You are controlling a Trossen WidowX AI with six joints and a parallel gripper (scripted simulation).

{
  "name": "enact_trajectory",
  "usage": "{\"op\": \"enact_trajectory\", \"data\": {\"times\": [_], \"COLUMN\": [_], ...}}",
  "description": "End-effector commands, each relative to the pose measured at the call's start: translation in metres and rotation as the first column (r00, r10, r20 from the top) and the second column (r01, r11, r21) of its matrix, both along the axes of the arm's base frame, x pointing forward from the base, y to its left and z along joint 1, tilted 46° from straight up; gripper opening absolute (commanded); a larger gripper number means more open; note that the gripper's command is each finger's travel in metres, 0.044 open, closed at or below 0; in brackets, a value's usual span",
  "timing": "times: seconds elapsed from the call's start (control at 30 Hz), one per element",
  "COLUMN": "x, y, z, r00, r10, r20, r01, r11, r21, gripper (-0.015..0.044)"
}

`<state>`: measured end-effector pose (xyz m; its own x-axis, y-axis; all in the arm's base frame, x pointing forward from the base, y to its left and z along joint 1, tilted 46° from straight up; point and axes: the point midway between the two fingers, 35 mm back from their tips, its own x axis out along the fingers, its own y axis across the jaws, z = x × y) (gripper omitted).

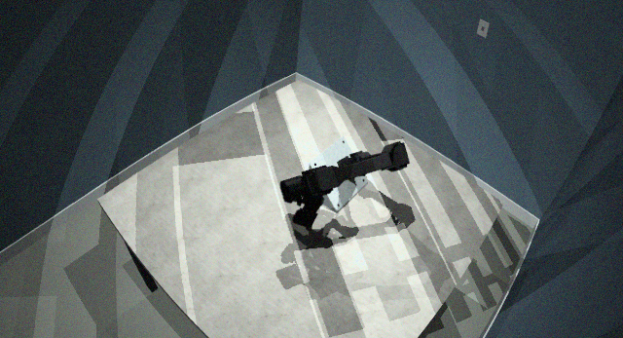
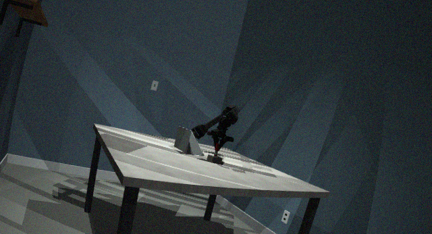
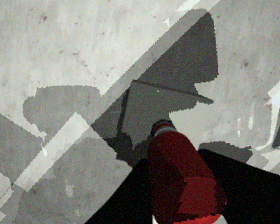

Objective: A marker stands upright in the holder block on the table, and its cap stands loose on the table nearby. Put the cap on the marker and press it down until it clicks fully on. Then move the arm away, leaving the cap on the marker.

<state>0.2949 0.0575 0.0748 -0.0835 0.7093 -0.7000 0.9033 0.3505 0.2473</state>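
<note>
Item: my jaws, closed partway around the red cap, which keeps them from shutting fully. In the wrist view, a pale band, apparently the marker, shows at the cap's far end. Holder block: on the desk, directly beneath my jaws, just beside the grey base wedge.

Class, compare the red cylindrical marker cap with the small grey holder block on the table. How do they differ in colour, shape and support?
Colour: the red cylindrical marker cap is red; the small grey holder block is dull grey.
Shape: the cap is a rounded tube; the block is low and boxy.
Support: the cap is clamped in the black gripper, off the table; the block rests on the table.
Shared: in the exterior view, the cap lines up directly above the block.
</note>
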Motion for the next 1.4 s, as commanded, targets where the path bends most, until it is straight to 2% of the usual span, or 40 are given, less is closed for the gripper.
{"op": "enact_trajectory", "data": {"times": [0.0, 0.63, 1.2, 1.37], "x": [-0.001, -0.004, -0.003, 0.003], "y": [0.005, 0.017, 0.017, -0.022], "z": [-0.005, -0.016, -0.016, 0.02], "r00": [1.0, 1.0, 1.0, 1.0], "r10": [-0.002, -0.001, 0.002, 0.001], "r20": [-0.003, -0.003, -0.001, 0.001], "r01": [0.002, 0.001, -0.002, -0.001], "r11": [1.0, 1.0, 1.0, 1.0], "r21": [0.004, 0.006, 0.003, -0.003], "gripper": [0.0, 0.0, 0.044, 0.044]}}
